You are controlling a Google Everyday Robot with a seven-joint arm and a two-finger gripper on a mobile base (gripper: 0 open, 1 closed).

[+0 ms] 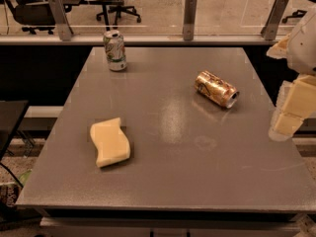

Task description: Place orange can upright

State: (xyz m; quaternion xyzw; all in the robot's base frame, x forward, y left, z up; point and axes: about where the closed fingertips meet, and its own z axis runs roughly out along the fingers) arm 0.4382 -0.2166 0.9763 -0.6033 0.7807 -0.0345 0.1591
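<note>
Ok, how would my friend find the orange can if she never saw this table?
Start at the big grey table. On its right half, towards the gripper at the right edge, lies the orange can. It is shiny copper-orange and on its side; the white-and-green can stands upright at the far left, and the yellow sponge is a flat block.

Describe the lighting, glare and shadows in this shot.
Camera view: warm, dim light; a pale glare patch on the table centre, beside the lying orange can, which glints; soft shadows under the sponge and white-and-green can; the end effector hangs pale at the right edge.
</note>
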